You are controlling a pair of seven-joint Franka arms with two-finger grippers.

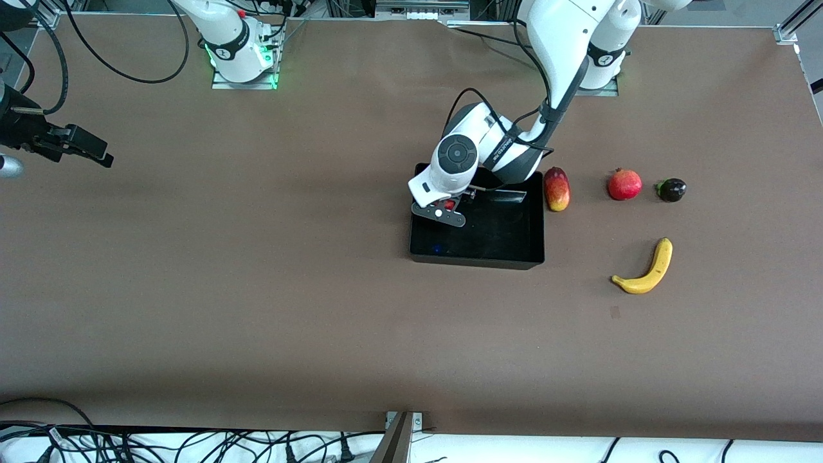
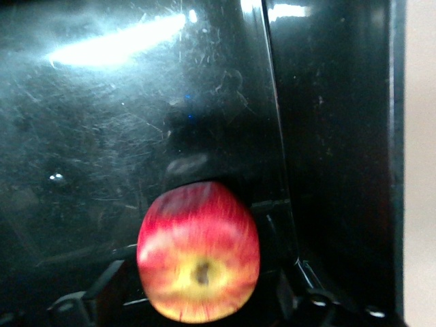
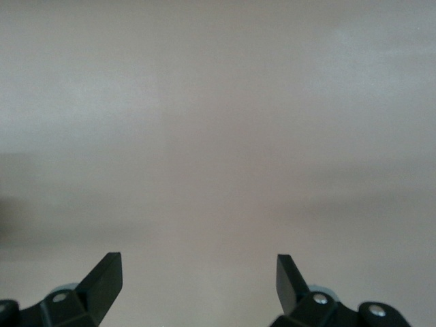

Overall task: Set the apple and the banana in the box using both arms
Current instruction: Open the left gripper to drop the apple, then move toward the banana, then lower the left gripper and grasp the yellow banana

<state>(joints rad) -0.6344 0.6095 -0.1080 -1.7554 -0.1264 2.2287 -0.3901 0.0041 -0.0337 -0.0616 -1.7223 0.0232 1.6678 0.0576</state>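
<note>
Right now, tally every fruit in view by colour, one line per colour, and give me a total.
Red or red-yellow: 3, namely the apple in the box between the left gripper's open fingers, the mango and the pomegranate
Yellow: 1, the banana
Dark purple: 1, a small fruit beside the pomegranate
Total: 5

Robot lab, bolted arm bases (loose cables)

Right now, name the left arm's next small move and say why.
Probably open the left gripper to drop the apple. The apple sits released between its open fingers in the box, inside the walls near a corner. The banana lies outside on the table, and the right gripper waits open over bare table.
</note>
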